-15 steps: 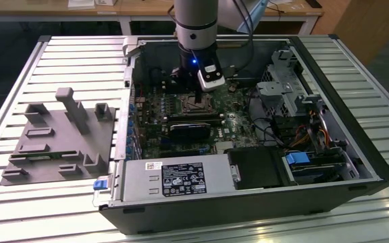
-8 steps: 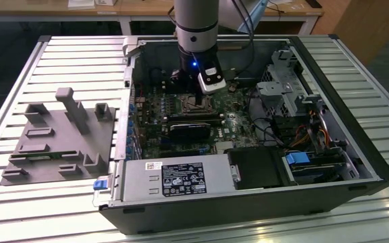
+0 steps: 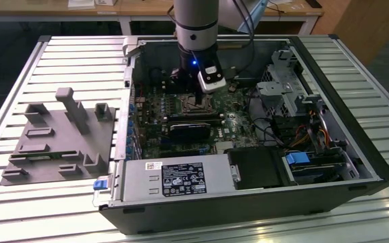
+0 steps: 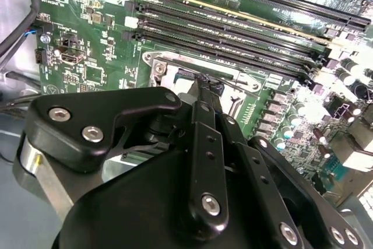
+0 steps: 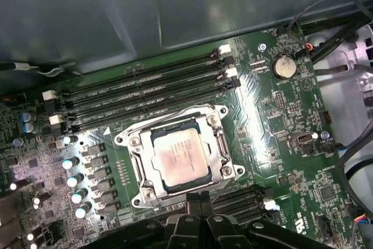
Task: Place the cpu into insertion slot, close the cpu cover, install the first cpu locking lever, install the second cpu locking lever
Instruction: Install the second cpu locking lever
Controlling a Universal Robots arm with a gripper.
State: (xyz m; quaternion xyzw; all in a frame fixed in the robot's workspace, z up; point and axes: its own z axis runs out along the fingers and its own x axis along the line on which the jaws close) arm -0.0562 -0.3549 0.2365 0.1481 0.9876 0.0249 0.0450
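The cpu (image 5: 179, 158), a silver-grey square chip, lies flat in the insertion slot (image 3: 194, 105) on the green board. The cpu cover (image 5: 137, 164), a metal frame with a square window, lies down around the chip. Thin lever rods (image 5: 223, 143) run along the frame's sides; whether they are latched I cannot tell. My gripper (image 5: 196, 197) is at one edge of the socket with its black fingers together and nothing between them. In the second wrist view my gripper (image 4: 204, 86) reaches down to the socket rim (image 4: 156, 65). In the exterior view my gripper (image 3: 198, 96) hangs just over the socket.
Long black memory slots (image 5: 145, 94) lie beside the socket. A row of capacitors (image 5: 73, 170) stands along another side. The open computer case (image 3: 329, 76) holds a power supply (image 3: 174, 179), drive bays (image 3: 289, 96) and cables. A grey fixture block (image 3: 59, 136) sits on the slatted table at the exterior view's left.
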